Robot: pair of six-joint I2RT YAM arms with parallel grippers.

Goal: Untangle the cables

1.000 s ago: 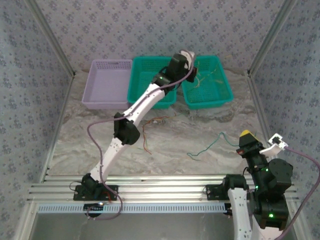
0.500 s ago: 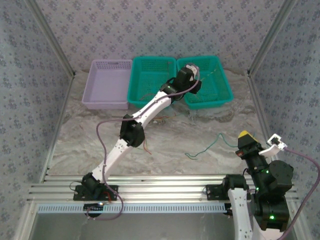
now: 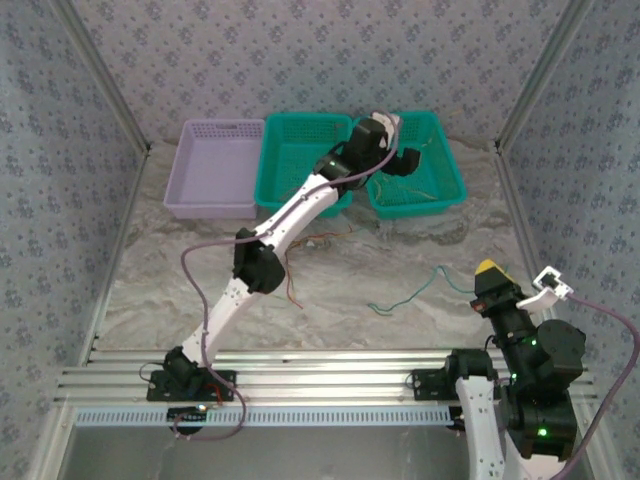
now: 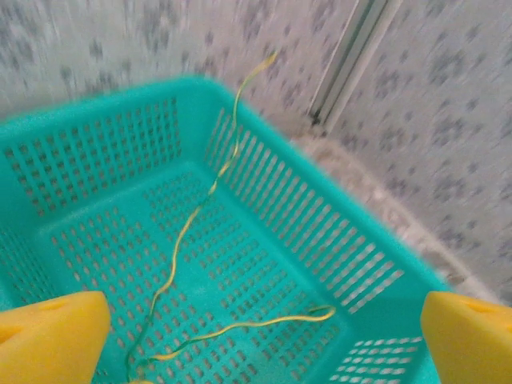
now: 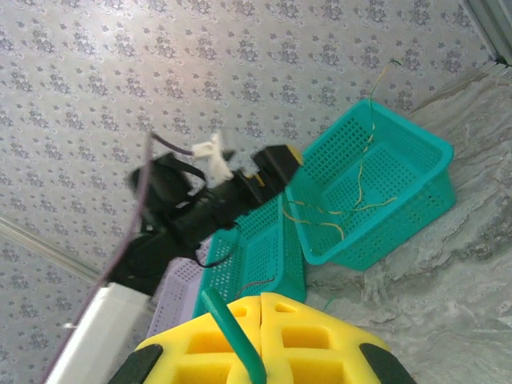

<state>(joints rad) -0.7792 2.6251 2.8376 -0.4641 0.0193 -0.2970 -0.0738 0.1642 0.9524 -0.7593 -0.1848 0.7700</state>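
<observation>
the left gripper hangs released over a thin yellow-green wire lying in a teal plastic mesh basket. the right gripper clenches a thin green wire.

Lilac perforated plastic basket far left. Teal perforated plastic basket just beside it, second teal basket rightmost. All on marbled desk.

White arms, black joints, mauve cables, yellow seemingly foam end effector pads.
</observation>
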